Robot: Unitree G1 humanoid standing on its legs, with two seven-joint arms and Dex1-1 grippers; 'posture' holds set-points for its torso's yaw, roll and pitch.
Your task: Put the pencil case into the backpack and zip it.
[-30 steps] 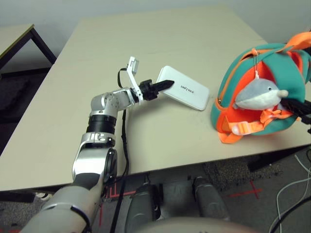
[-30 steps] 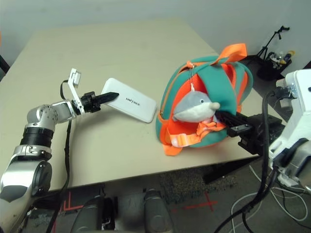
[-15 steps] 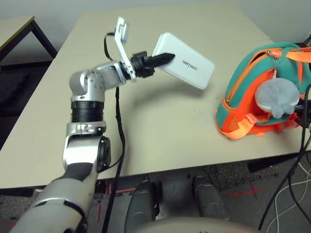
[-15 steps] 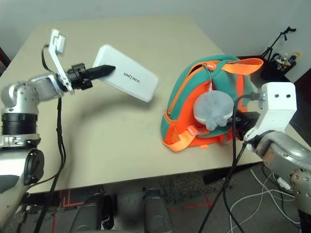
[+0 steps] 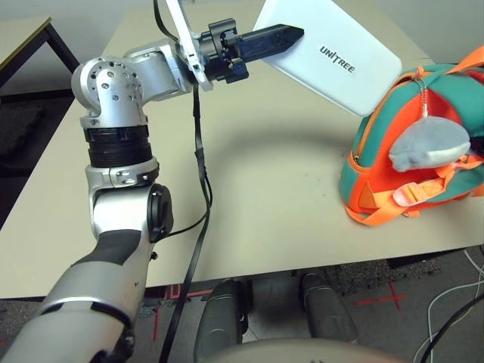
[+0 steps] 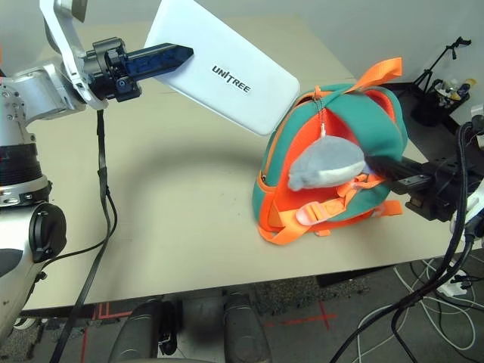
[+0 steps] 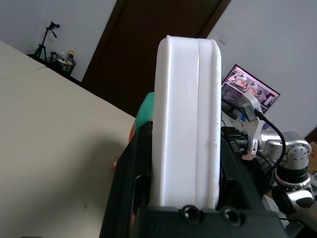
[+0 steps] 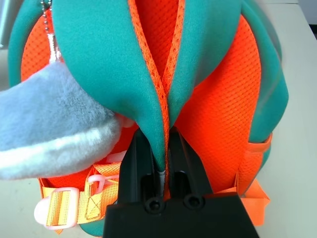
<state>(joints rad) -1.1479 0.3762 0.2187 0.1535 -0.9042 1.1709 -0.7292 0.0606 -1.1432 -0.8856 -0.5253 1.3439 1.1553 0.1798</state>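
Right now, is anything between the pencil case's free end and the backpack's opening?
Nothing: in the right eye view the pencil case, clamped in the left gripper, hangs in open air just above the backpack, whose shoulder straps the right gripper pinches.

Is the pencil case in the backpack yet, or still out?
Still out. The left gripper holds the pencil case in the air beside the backpack.
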